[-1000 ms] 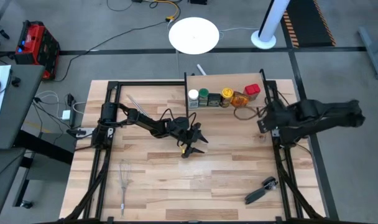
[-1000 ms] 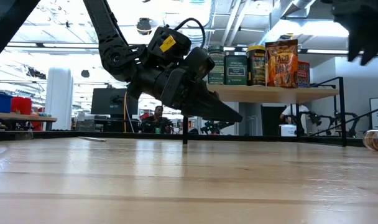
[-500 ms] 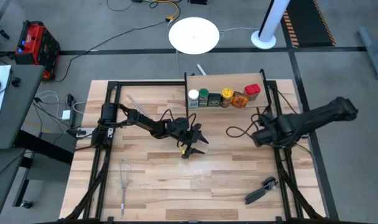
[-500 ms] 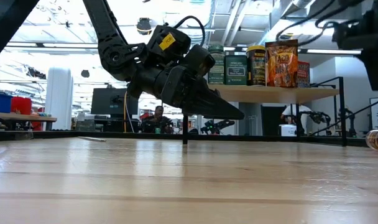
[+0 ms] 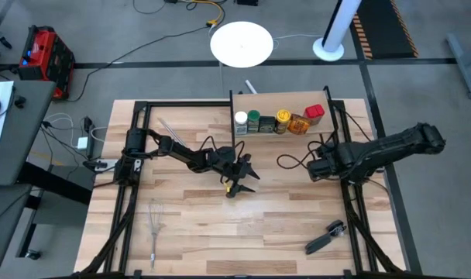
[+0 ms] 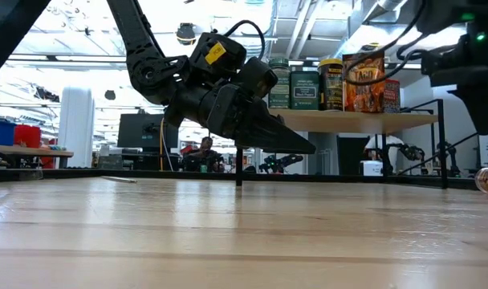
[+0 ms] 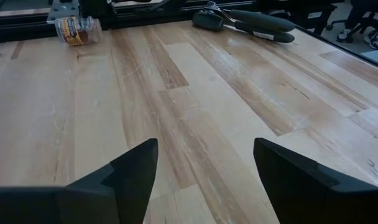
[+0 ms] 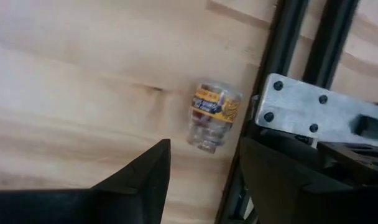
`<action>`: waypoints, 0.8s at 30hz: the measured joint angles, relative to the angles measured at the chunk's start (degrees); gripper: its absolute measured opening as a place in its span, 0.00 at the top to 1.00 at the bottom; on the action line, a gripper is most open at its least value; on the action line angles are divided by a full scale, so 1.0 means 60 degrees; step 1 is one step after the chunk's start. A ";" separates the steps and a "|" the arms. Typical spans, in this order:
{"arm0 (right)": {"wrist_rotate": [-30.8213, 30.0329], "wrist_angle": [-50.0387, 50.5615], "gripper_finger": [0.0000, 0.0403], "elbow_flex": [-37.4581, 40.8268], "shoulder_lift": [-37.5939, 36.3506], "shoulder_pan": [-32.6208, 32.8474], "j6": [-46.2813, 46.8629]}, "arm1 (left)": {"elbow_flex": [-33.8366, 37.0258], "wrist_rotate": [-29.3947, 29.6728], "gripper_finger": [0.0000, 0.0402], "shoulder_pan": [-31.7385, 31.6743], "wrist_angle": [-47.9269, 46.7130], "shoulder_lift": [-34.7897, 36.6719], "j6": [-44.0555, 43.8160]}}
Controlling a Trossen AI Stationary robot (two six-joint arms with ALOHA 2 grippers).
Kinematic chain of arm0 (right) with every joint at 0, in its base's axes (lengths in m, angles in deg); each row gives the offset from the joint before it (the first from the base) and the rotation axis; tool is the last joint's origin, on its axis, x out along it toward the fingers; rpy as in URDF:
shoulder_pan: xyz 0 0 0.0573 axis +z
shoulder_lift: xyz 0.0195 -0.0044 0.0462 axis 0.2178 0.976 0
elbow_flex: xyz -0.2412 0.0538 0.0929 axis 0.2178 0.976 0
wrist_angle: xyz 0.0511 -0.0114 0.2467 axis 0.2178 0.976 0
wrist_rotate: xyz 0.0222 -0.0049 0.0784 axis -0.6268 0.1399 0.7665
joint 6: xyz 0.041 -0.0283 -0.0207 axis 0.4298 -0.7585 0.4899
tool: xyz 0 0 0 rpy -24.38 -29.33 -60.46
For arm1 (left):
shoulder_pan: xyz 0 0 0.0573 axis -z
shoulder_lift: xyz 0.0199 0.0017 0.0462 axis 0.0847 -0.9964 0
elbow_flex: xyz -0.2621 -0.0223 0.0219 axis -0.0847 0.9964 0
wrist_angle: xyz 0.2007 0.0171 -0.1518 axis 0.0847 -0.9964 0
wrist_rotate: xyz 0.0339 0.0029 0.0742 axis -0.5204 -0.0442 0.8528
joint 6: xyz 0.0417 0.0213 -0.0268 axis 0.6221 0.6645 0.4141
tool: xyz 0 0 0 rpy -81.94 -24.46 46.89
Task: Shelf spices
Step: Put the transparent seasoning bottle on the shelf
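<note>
One little jar (image 8: 209, 122) is not on the shelf (image 5: 280, 101) yet. It lies on its side on the desk (image 5: 220, 232), right up against the black rail (image 8: 282, 62) at the right edge. Six other spices (image 5: 278, 121) already stand in a row on the shelf at the far side of the desk.

My right tool (image 8: 201, 180) is the near one. It hangs over the right side of the desk, looking down, and the jar shows just ahead of its two fingers, a bit toward the rail. The fingers are partly open with nothing between them. The jar's long way points almost the same way as my fingers reach (so I think I would have to turn the wrist to pinch it across its round body). The rail is so close that one finger may bump it.

My left tool (image 7: 204, 180) waits low over the middle of the desk, wide open and empty. The jar is far from it, across the desk, with a black-handled tool (image 7: 251, 22) lying off to one side.
</note>
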 joint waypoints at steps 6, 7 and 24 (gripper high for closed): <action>0.0758 -0.0012 0.55 0.0000 0.0510 -0.1020 0.0077 | 0.0000 0.0001 0.36 0.0000 0.0004 0.0000 0.0004; 0.0989 0.0014 0.57 0.0000 0.0657 -0.1188 -0.0018 | 0.0000 0.0001 0.36 0.0000 0.0004 0.0000 0.0004; 0.1886 0.0029 0.97 0.0000 0.3633 -0.2742 -0.2635 | 0.0000 0.0008 0.36 0.0000 -0.0222 0.0000 0.0307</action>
